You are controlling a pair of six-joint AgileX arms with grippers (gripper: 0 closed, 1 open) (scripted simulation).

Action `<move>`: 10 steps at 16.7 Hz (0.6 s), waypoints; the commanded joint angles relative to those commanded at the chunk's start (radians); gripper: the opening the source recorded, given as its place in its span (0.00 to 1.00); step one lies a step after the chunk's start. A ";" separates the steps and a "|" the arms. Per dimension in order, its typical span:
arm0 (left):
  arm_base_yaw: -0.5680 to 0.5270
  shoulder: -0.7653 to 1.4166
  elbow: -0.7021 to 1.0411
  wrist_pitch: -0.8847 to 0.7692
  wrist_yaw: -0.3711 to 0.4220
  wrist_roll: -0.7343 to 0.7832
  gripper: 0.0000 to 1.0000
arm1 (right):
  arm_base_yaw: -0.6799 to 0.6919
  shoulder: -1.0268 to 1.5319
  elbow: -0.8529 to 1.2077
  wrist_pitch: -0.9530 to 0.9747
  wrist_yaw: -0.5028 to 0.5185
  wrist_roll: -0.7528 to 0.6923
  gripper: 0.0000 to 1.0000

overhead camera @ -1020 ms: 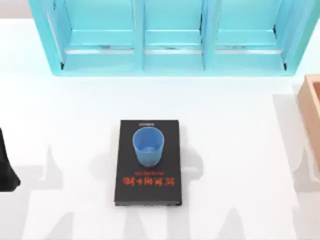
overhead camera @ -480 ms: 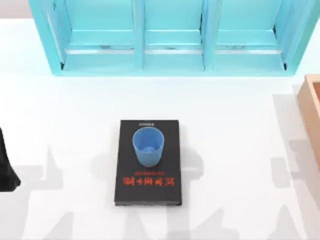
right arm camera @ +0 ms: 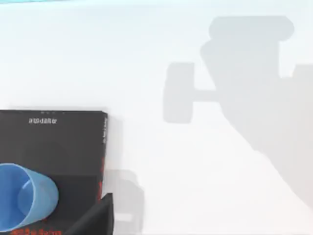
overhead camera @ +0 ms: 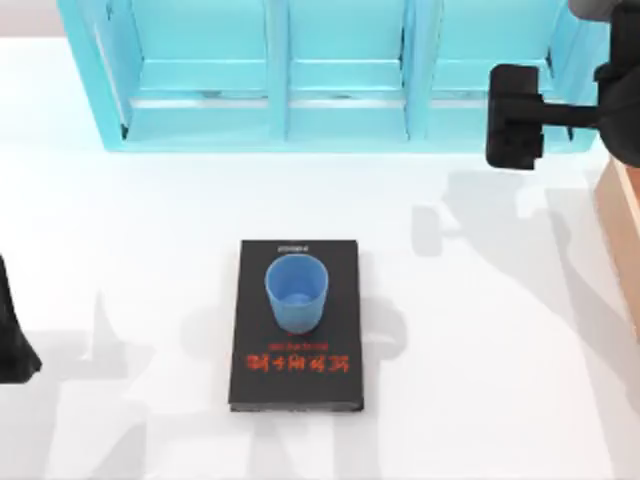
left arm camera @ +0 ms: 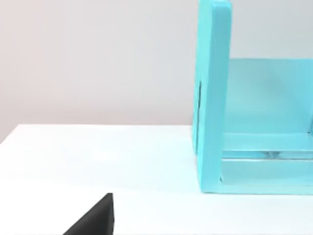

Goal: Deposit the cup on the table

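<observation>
The blue cup point(overhead camera: 296, 290) stands upright, mouth up, on a black book with red lettering point(overhead camera: 296, 375) in the middle of the white table point(overhead camera: 130, 230). My right gripper point(overhead camera: 516, 116) hangs high at the back right, in front of the shelf and well away from the cup. The right wrist view looks down on the cup point(right arm camera: 24, 203) and the book point(right arm camera: 54, 142), with the arm's shadow falling on the table. My left arm point(overhead camera: 10, 345) stays parked at the left edge.
A turquoise shelf unit point(overhead camera: 340, 80) with three bays runs along the back; the left wrist view catches its end point(left arm camera: 212, 98). A wooden box point(overhead camera: 625, 225) sits at the right edge. Bare white tabletop surrounds the book on every side.
My right arm has swung into the top view at the back right, and its shadow now lies on the table right of the book. Cup, book and left arm have not moved.
</observation>
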 joint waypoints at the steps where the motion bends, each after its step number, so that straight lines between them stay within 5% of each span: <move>1: 0.000 0.000 0.000 0.000 0.000 0.000 1.00 | 0.038 0.089 0.112 -0.043 0.010 0.037 1.00; 10: 0.000 0.000 0.000 0.000 0.000 0.000 1.00 | 0.306 0.820 0.933 -0.449 0.025 0.339 1.00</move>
